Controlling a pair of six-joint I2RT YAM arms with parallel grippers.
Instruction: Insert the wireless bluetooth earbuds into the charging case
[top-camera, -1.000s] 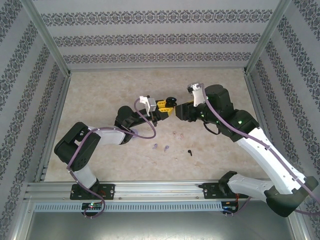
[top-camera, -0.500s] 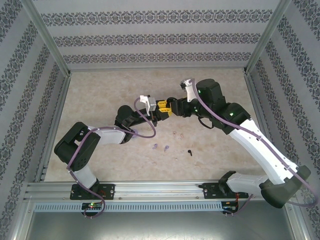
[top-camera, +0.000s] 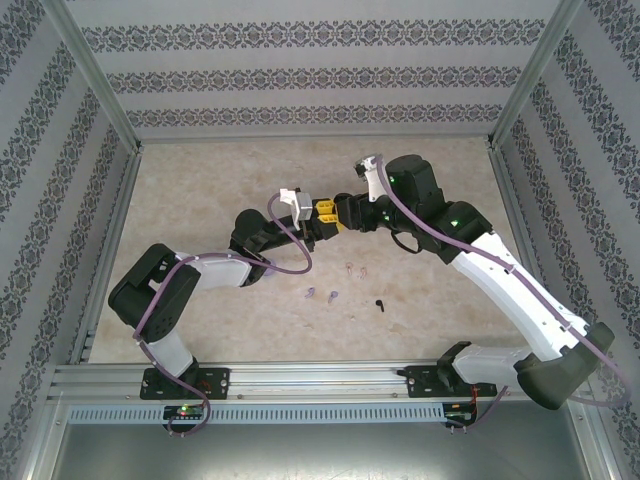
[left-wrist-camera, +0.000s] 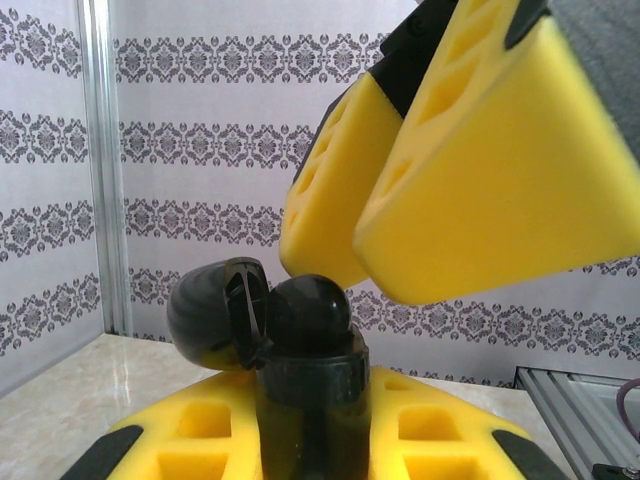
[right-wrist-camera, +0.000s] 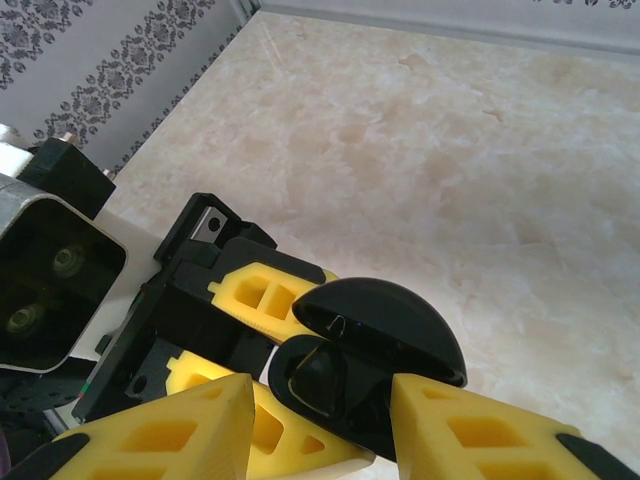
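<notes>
My left gripper (top-camera: 325, 212) is shut on the black charging case (left-wrist-camera: 305, 390), holding it upright above the table with its lid (right-wrist-camera: 400, 320) swung open. A rounded black piece (left-wrist-camera: 310, 310) stands up out of the case's mouth. My right gripper (top-camera: 347, 208) hangs close over the case, open, its yellow fingers (left-wrist-camera: 500, 180) straddling the opening (right-wrist-camera: 320, 375) with nothing gripped between them. Loose on the table lie the earbuds: a pale pink pair (top-camera: 355, 269), a purple pair (top-camera: 322, 295) and one black earbud (top-camera: 380, 304).
The marbled tabletop (top-camera: 200, 190) is ringed by patterned walls and aluminium posts (top-camera: 110, 110). A metal rail (top-camera: 320, 378) runs along the near edge by the arm bases. The left arm's purple cable (top-camera: 290, 250) loops beside the loose earbuds.
My right gripper has swung left, from beside the case to right over it, and its fingers have drawn a little closer together. The left arm and the case have stayed put.
</notes>
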